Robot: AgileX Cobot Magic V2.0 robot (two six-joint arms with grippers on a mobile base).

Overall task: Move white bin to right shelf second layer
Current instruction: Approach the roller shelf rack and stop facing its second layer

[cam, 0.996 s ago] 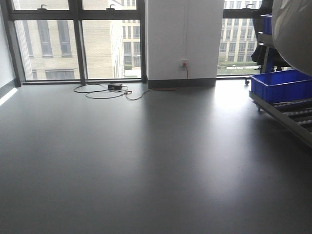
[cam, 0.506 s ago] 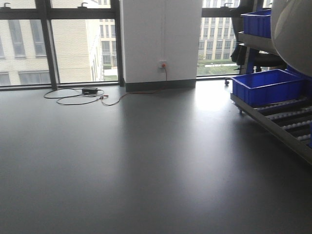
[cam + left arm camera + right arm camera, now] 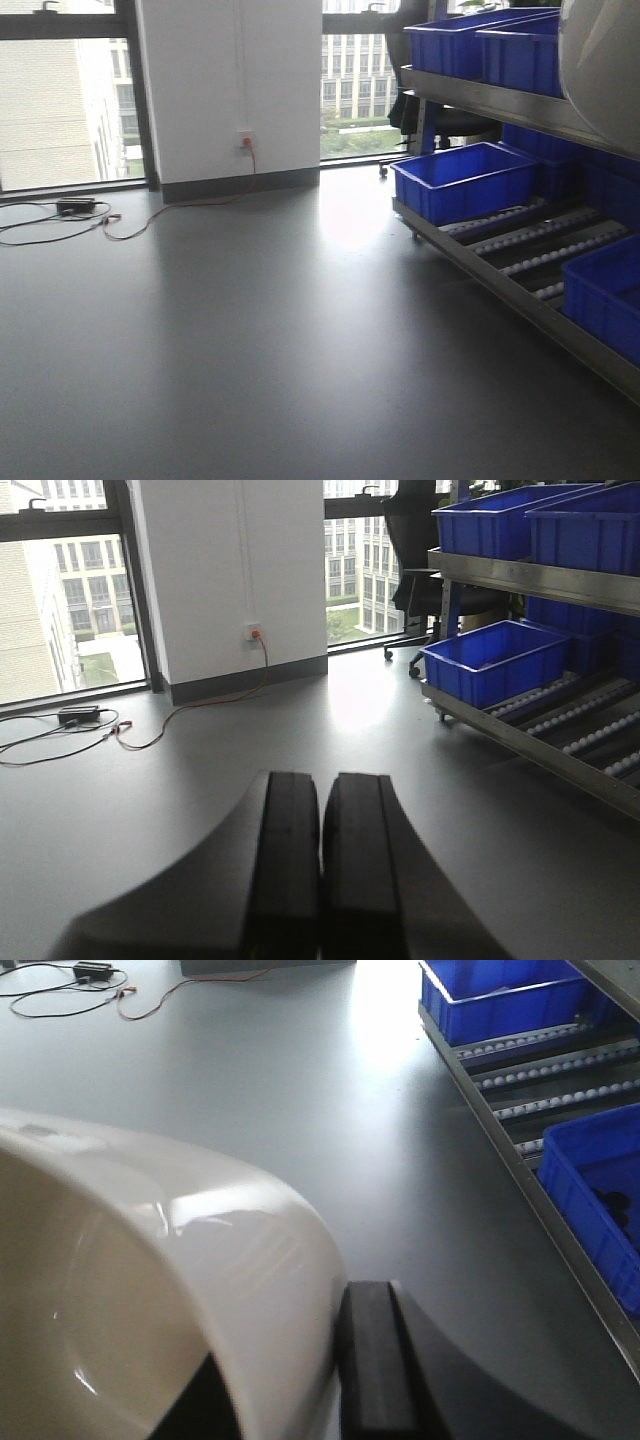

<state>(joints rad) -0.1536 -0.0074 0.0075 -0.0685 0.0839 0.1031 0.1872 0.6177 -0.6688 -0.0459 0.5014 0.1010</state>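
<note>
The white bin (image 3: 150,1260) is a glossy cream tub that fills the left of the right wrist view. Its rounded side also shows at the top right of the front view (image 3: 600,70). My right gripper (image 3: 290,1380) is shut on the bin's wall, with one black finger (image 3: 375,1360) outside and the other inside. My left gripper (image 3: 322,780) hangs over bare floor, shut and empty. The right shelf (image 3: 520,300) stands on the right. Its bottom level shows roller rails (image 3: 540,240). The level above, second from the floor, shows a steel front lip (image 3: 480,100).
Blue crates sit on the bottom level (image 3: 465,180) (image 3: 605,295) and on the level above (image 3: 450,45). An office chair (image 3: 415,580) stands behind the shelf's far end. Cables and a black box (image 3: 75,205) lie on the grey floor by the white pillar (image 3: 230,90).
The view has swung to the right: pillar and cables slid left, and much more of the shelf and its crates came into view. The bin stays at the top right.
</note>
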